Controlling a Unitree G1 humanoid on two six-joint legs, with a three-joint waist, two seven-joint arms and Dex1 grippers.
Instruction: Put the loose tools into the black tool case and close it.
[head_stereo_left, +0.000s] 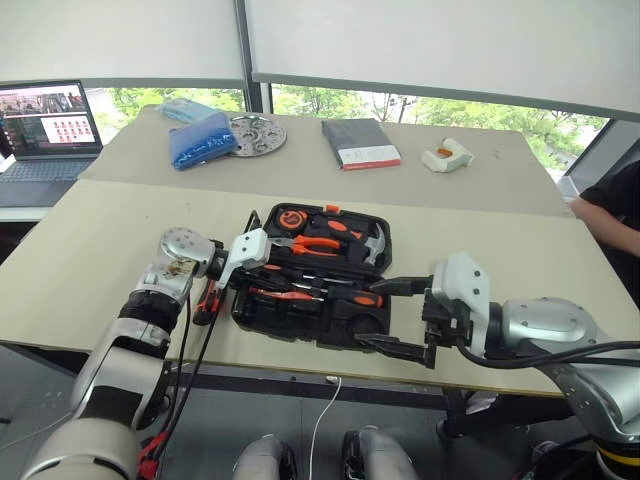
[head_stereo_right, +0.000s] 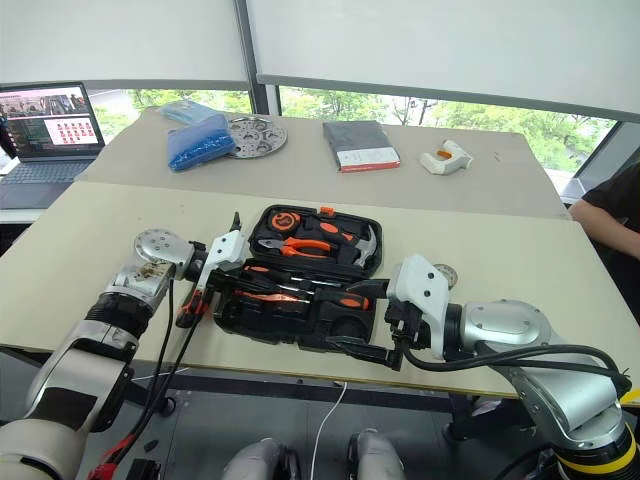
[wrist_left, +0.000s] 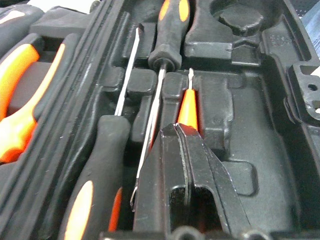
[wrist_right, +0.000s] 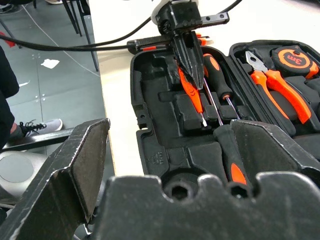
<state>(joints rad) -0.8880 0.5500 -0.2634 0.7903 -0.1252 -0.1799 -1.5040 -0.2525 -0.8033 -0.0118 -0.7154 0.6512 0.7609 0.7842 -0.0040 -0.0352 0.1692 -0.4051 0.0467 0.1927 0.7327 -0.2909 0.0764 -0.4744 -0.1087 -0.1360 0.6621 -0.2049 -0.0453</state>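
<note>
The black tool case (head_stereo_left: 345, 325) lies open on the near table, its lid holding a hammer, pliers and a tape measure. My left gripper (wrist_right: 190, 60) reaches into the case's near half from the left. It is shut on the slim orange screwdriver (wrist_right: 193, 94), whose tip (wrist_left: 190, 75) pokes out past the fingertips and rests over a moulded slot. Orange-and-black screwdrivers (wrist_right: 216, 70) lie in the slots beside it. An orange-black tool (head_stereo_left: 208, 298) lies on the table just left of the case. My right gripper (head_stereo_left: 396, 317) hangs open at the case's right front corner, holding nothing.
Left of the tables is a laptop; on the far table are a blue bag (head_stereo_left: 200, 140), a metal disc (head_stereo_left: 258, 133), a dark grey book (head_stereo_left: 360, 143) and a small white-orange object (head_stereo_left: 445, 157). A person sits at the right edge (head_stereo_left: 612, 210). Cables hang off the table's front edge.
</note>
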